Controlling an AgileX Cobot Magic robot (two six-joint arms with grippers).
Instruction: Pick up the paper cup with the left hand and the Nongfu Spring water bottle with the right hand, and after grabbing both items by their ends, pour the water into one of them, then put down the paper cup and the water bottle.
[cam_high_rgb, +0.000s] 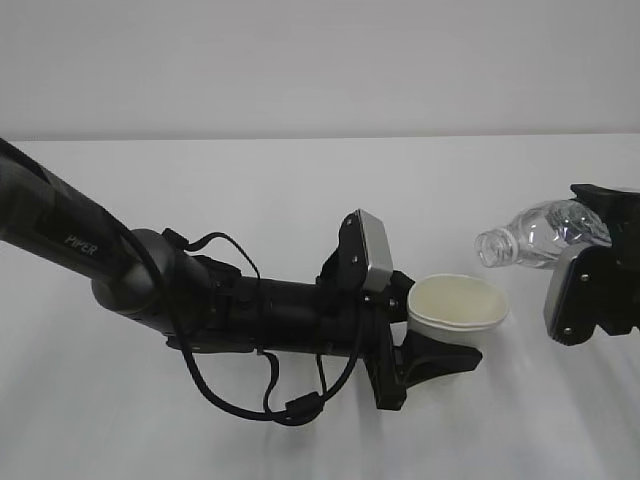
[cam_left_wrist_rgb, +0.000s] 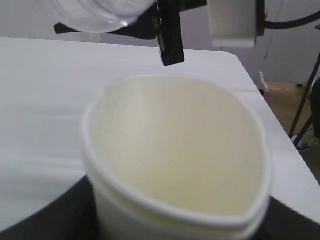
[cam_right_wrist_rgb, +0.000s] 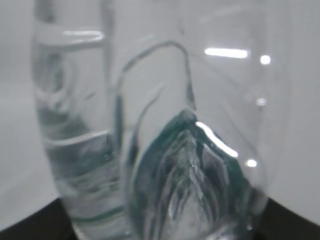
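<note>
Both pickups look done. The left hand holds the paper cup above the table; the right hand holds the tilted bottle near the right edge. Pouring and setting down remain.

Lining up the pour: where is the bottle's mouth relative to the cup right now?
In the exterior view the Nongfu Spring water bottle lies tilted in the right hand, mouth pointing left, just above and right of the paper cup held by the left hand.

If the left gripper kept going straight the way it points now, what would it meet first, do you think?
Probably the right gripper holding the bottle: the left gripper, gripping the cup, points right toward it. Depth is unclear, so it might pass alongside.
</note>
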